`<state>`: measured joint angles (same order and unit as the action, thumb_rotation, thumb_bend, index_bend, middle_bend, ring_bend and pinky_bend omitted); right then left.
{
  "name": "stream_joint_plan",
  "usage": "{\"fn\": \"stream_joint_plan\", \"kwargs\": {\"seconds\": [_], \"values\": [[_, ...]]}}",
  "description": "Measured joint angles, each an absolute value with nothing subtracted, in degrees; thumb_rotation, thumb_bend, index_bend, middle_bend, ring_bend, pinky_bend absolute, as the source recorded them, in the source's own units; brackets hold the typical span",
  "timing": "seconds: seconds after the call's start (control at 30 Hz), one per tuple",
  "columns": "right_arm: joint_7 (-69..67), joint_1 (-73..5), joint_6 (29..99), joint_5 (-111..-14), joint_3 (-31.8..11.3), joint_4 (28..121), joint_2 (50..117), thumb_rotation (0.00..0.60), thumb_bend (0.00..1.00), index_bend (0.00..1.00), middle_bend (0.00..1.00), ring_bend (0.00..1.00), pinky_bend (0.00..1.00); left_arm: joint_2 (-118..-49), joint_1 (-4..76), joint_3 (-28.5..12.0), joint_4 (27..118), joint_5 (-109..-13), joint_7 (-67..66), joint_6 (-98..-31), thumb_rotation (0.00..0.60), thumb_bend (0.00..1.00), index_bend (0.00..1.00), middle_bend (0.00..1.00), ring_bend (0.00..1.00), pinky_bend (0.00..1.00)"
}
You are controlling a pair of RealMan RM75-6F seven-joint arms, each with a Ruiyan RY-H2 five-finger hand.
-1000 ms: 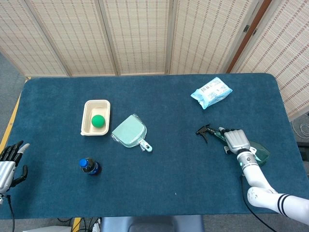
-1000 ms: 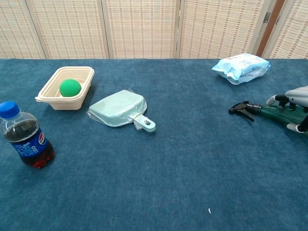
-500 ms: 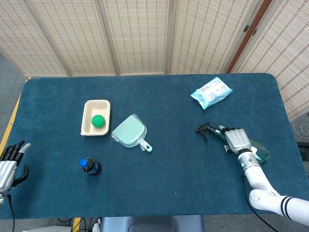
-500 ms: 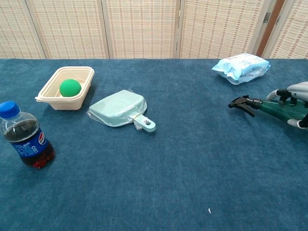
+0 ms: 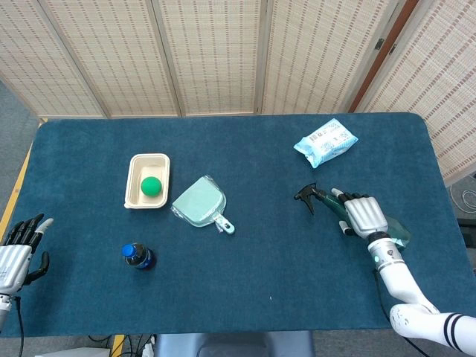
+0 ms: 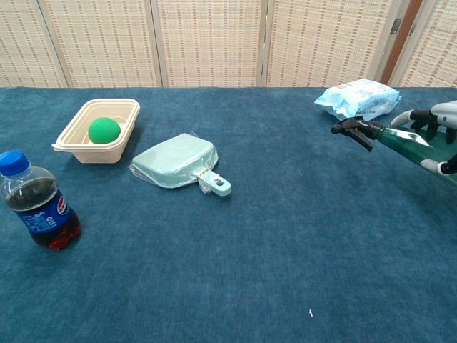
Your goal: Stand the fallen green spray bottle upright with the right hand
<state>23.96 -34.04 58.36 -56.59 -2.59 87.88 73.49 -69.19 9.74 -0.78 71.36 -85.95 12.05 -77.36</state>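
Observation:
The green spray bottle [image 5: 328, 201] [image 6: 400, 141] has a black nozzle pointing left and is tilted, nozzle end raised off the blue table. My right hand [image 5: 364, 215] [image 6: 437, 132] grips its body, fingers wrapped over the top, at the right side of the table. In the chest view the hand is cut off by the right edge. My left hand [image 5: 18, 249] hangs with fingers apart at the table's left front edge, holding nothing; it shows only in the head view.
A pale blue wipes packet [image 5: 325, 141] [image 6: 358, 99] lies behind the bottle. A mint dustpan [image 5: 201, 202] [image 6: 178, 161] sits mid-table, a cream tray [image 5: 133, 191] [image 6: 78, 143] with a green ball [image 5: 152, 186] to its left, a cola bottle [image 5: 138, 256] [image 6: 37, 203] near the front left.
My right hand has lifted the spray bottle's nozzle end up and slightly left, tilting it off the table. The left hand shifted a little.

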Motion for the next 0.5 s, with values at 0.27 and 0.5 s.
{"fn": "stream_joint_plan", "kwargs": {"seconds": [0.27,0.5], "values": [[18.94,-30.58,63.81,-62.9,-2.97,91.25,71.3,0.6,0.37,0.15,0.32,0.27,0.41,-68.34,10.15,-0.79,74.43,-86.11,8.67,-77.28,0.6,0.61,0.06,0.0,0.0,0.0],[11.9,-27.87,67.54,-68.98,-3.18,90.4,71.7,0.6,0.37,0.15,0.32,0.28,0.41,-68.12,10.53,-0.66,75.76,-85.57,6.47,-76.13,0.6,0.61,0.06,0.0,0.0,0.0]]}}
